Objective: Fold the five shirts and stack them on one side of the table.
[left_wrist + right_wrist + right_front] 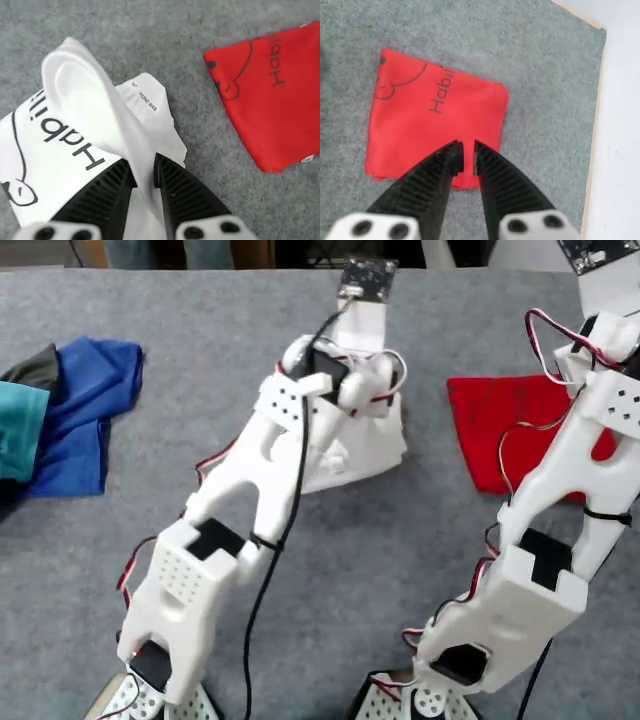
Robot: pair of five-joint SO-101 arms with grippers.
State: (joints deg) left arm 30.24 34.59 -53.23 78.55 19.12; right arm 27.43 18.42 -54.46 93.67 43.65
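Note:
A white shirt (372, 446) with black print lies on the grey cloth at mid-table, under the left arm. My left gripper (145, 164) is shut on a raised fold of this white shirt (50, 150), which curls up and over the printed body. A folded red shirt (497, 428) lies flat to its right. The same red shirt (272, 100) shows beyond the white one in the left wrist view. My right gripper (466, 146) hangs well above the near edge of the red shirt (420, 115), fingers nearly together, nothing between them.
At the table's left edge lie a crumpled blue shirt (85, 410), a teal shirt (20, 425) and a dark shirt (35, 365), bunched together. The pale table edge (600, 115) runs close past the red shirt. Open grey cloth stretches between the two arms.

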